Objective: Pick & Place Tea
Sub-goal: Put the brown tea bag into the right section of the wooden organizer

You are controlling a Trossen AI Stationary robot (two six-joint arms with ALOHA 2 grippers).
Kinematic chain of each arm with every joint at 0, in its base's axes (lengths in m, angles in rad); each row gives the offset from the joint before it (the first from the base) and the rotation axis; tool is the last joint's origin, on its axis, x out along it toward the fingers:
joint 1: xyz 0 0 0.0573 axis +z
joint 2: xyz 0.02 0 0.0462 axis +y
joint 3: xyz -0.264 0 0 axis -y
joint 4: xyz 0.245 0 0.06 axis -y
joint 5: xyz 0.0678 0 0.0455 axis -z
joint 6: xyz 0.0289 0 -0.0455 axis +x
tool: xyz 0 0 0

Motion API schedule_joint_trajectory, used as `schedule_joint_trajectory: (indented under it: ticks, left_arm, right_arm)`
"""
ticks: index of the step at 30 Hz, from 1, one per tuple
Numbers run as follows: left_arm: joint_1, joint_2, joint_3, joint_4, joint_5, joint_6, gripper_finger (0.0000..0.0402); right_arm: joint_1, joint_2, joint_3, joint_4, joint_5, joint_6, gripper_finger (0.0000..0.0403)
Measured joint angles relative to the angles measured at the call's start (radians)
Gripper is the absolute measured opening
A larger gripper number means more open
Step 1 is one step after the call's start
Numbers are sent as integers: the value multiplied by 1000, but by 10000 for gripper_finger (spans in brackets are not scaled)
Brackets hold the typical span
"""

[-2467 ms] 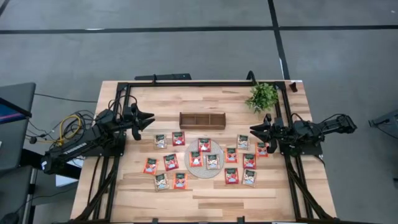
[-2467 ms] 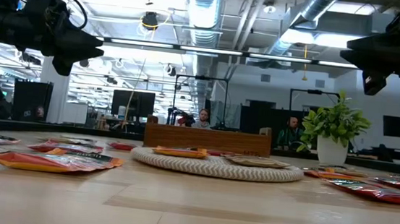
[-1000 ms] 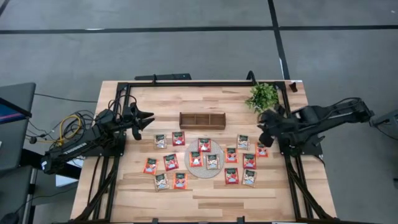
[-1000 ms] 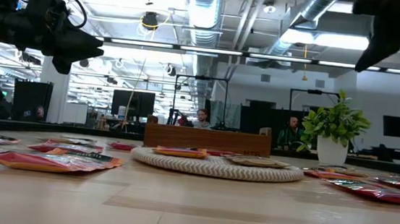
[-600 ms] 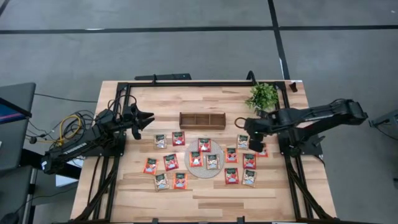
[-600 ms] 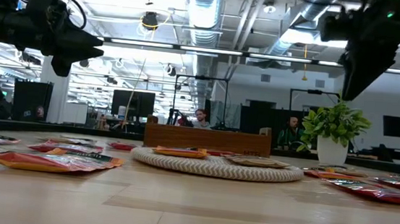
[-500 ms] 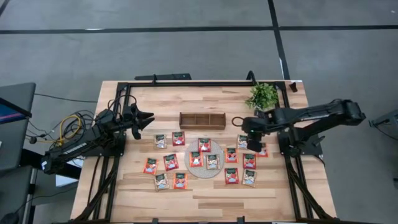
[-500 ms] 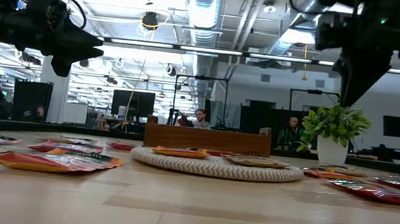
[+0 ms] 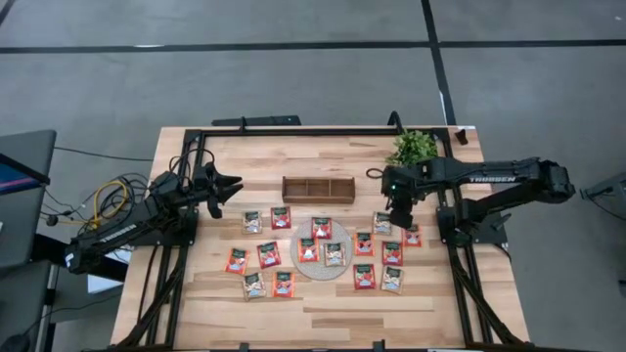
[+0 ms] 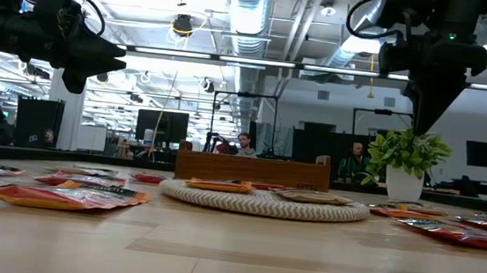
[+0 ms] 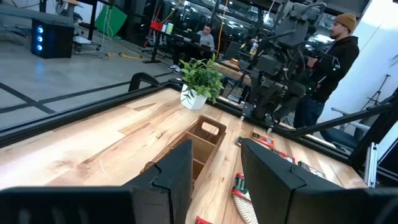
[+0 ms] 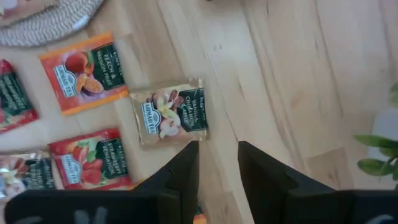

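Note:
Several small square tea sachets lie flat on the wooden table: a left group (image 9: 269,254), three on the round woven mat (image 9: 344,238), and a right group (image 9: 365,277). My right gripper (image 9: 395,211) hangs over the right group, pointing down, open and holding nothing. In its wrist view a pale sachet (image 12: 169,120) lies just beyond the gripper (image 12: 217,163), beside an orange one (image 12: 83,73) and a red one (image 12: 87,158). My left gripper (image 9: 233,188) waits open and level at the table's left side, above the wood.
A brown three-compartment wooden tray (image 9: 318,189) stands behind the mat, near the table's middle. A potted plant (image 9: 414,147) stands at the far right, close behind my right arm. A black frame (image 9: 293,131) runs around the table's edges. People sit at desks in the room beyond.
My right gripper has come down and tipped from nearly level to pointing down over the right group of sachets. No sachet has moved.

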Motion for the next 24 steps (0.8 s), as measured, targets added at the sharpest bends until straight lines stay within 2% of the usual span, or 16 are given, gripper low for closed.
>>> schedule_joint_trajectory:
  ticks: [6, 11, 16, 24]
  left_arm:
    - [0, 0, 0, 0, 0, -4, 128]
    - [0, 0, 0, -2, 0, -5, 128]
    - [0, 0, 0, -4, 0, -5, 128]
    - [0, 0, 0, -5, 0, -8, 128]
  right_arm:
    - [-58, 59, 1, 16, -21, -66, 183]
    - [-57, 146, 0, 22, -23, -138, 232]
    - [-42, 222, 0, 91, -25, -149, 239]
    - [-20, 313, -2, 147, -29, -150, 224]
